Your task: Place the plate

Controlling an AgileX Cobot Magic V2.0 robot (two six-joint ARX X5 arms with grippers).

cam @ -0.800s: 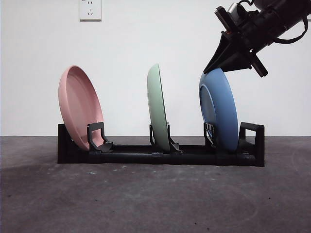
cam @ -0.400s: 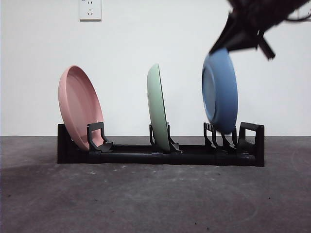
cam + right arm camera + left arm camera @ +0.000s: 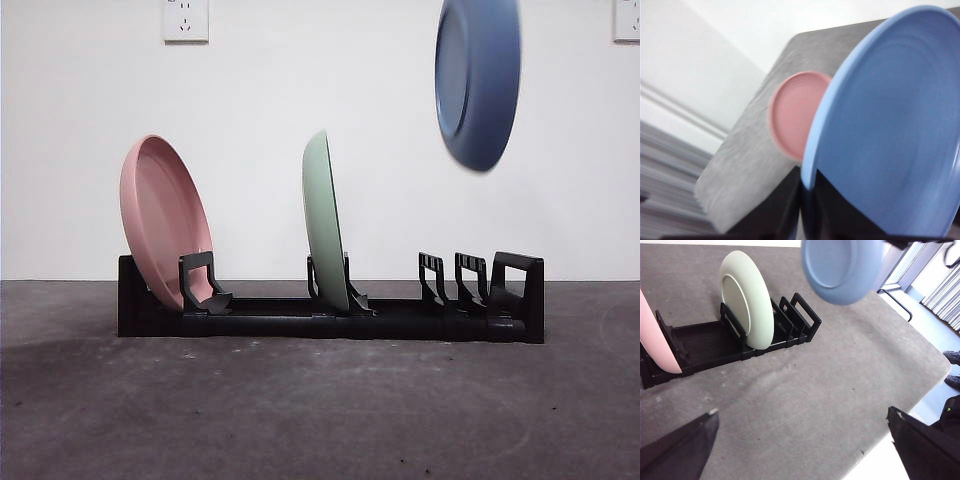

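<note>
Blue plate [image 3: 478, 80] clamped by its rim in right hand [image 3: 802, 200], high above black rack [image 3: 330, 320].

Even, bright lighting throughout; soft shadows are cast beneath the rack [image 3: 330, 318]. The pink plate [image 3: 890, 135] is blurred in the right wrist view.

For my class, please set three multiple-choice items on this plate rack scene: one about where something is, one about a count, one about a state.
1. Where is the blue plate?
A. in the air above the rack
B. flat on the table
C. slotted beside the pink plate

2. How many plates stand in the black rack?
A. one
B. two
C. three

3. How is the right gripper?
A. open and empty
B. shut on the blue plate
C. holding the green plate

Answers:
1 A, it hangs clear of the rack.
2 B, only the pink plate and green plate.
3 B, its jaws clamp the blue rim.
</note>
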